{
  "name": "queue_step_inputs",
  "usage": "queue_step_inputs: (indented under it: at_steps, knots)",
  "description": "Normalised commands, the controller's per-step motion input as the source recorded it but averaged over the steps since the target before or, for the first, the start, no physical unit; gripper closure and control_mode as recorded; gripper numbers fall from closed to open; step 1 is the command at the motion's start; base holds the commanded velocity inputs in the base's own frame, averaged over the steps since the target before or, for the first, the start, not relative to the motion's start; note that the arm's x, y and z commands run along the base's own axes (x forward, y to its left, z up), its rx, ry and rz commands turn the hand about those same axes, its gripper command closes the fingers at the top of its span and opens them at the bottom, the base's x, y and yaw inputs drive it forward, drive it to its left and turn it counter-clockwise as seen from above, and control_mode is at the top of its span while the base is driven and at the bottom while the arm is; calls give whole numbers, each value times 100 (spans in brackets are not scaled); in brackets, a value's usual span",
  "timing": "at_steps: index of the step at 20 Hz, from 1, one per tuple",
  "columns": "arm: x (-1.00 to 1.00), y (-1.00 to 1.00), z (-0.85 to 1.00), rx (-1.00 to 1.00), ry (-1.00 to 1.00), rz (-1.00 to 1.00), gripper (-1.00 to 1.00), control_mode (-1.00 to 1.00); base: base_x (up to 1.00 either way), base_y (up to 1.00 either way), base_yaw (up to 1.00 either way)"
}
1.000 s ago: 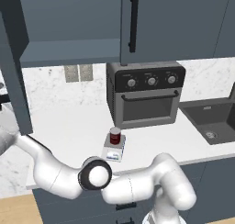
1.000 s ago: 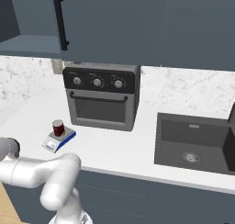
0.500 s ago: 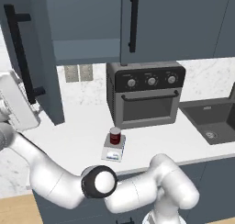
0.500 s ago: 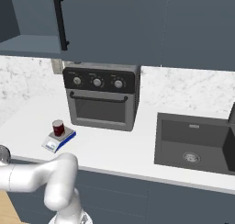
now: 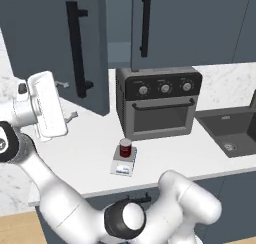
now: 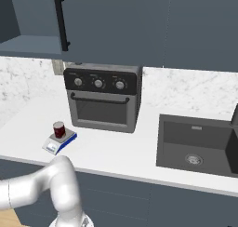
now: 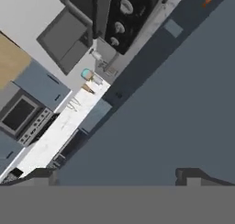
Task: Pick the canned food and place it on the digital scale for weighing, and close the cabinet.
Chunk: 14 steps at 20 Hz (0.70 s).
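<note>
1. My claw (image 7: 119, 175) is spread wide with nothing between its two tips, facing the flat blue door of the cabinet (image 5: 60, 43).
2. That door hangs partly open; I count two long black handles.
3. One red can (image 5: 126, 148) stands upright on the one scale (image 5: 123, 164).
4. One black toaster oven (image 5: 159, 102) sits right of them.
5. One dark sink (image 6: 197, 144) lies farthest right.

Black toaster oven (image 5: 159, 102) beside sink (image 5: 231, 130)
</note>
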Motion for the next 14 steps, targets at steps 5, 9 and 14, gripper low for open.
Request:
queue_step_inputs:
  at_steps: [5,9,14]
  knots:
    - [39,-100,2,0,50,9,-100,-100,0,0,0]
    - [75,-100,30,4,36,15,-100,-100,0,0,0]
    - [77,-100,35,5,33,15,-100,-100,0,0,0]
